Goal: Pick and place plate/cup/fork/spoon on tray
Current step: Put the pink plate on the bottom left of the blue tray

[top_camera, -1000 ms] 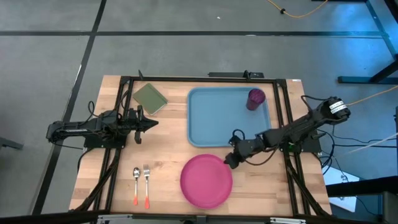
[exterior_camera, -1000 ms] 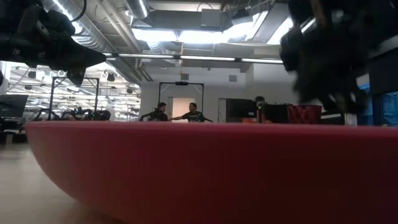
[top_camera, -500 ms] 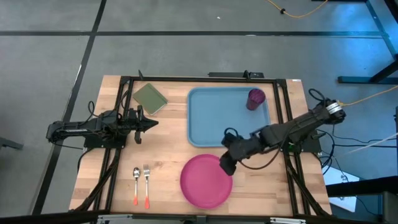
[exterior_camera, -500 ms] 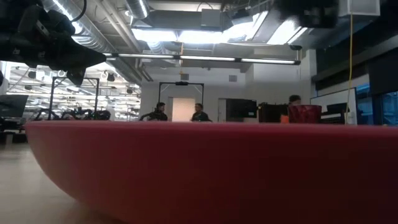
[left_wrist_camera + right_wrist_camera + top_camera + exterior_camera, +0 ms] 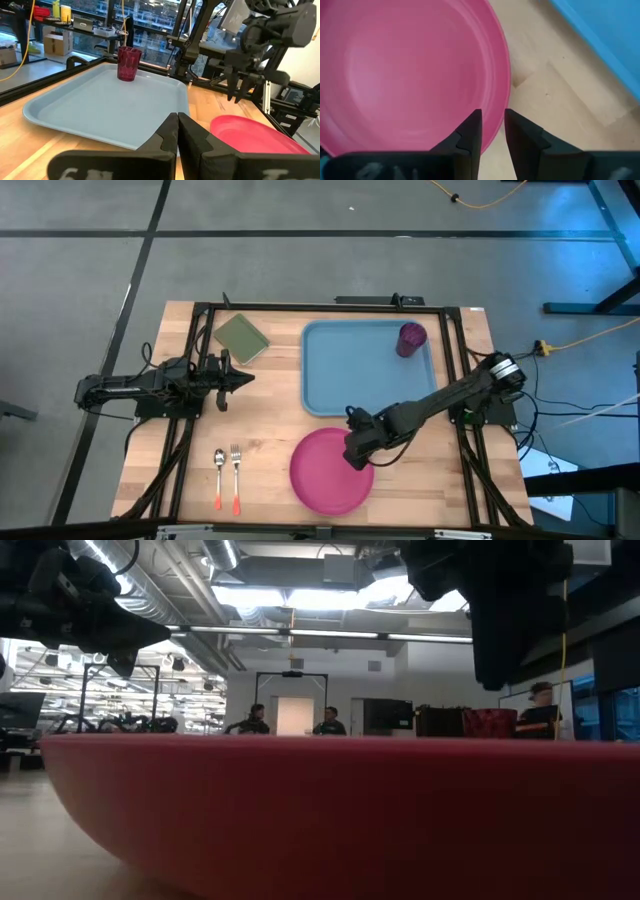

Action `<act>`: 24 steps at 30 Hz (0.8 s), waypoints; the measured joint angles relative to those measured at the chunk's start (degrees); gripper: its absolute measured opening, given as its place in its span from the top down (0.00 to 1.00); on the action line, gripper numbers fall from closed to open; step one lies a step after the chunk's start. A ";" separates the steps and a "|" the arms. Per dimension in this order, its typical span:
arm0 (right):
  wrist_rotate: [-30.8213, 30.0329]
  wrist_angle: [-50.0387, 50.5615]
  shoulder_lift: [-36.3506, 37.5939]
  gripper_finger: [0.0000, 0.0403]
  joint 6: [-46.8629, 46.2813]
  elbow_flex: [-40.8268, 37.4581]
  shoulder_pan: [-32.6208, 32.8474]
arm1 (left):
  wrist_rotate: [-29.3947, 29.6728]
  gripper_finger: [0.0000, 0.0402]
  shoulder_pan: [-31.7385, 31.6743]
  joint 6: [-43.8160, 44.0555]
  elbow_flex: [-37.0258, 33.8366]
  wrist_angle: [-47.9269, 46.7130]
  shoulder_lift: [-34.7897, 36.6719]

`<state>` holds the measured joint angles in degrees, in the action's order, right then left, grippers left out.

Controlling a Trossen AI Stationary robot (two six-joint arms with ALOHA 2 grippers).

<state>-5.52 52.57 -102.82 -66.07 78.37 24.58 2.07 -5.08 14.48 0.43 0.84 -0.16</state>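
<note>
Since the earlier frame we see the right gripper [image 5: 357, 456] turn and shift slightly beside the light blue rectangular plastic tray [image 5: 330, 385], above the large round flat pink plastic plate [image 5: 325, 480], its slightly parted, empty jaws straddling the tray-side rim, far nearer than the shut left gripper [image 5: 240, 378].

plate [image 5: 325, 475]: pink
tray [image 5: 345, 375]: light blue
cup [image 5: 411, 338]: dark magenta
fork [image 5: 236, 475]: silver, orange handle
spoon [image 5: 219, 476]: silver, orange handle
pad [image 5: 241, 337]: olive green

Olive-green square pad [image 5: 241, 337] on wooden table [image 5: 270, 430], far-left corner
</note>
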 joint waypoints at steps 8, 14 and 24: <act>-2.31 1.14 -0.64 0.78 -1.23 0.00 0.13 | 0.00 1.00 0.02 -0.02 0.00 -0.02 0.02; -2.50 2.95 -0.64 0.78 -1.26 -0.05 0.13 | 0.00 1.00 0.00 -0.59 0.00 0.00 0.00; -2.51 -4.84 -0.64 0.78 -1.24 -6.36 0.13 | 0.29 1.00 0.00 -2.86 0.00 0.00 -0.01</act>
<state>-8.03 47.73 -103.46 -67.31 72.00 24.71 2.35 -5.08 11.62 0.43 0.84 -0.16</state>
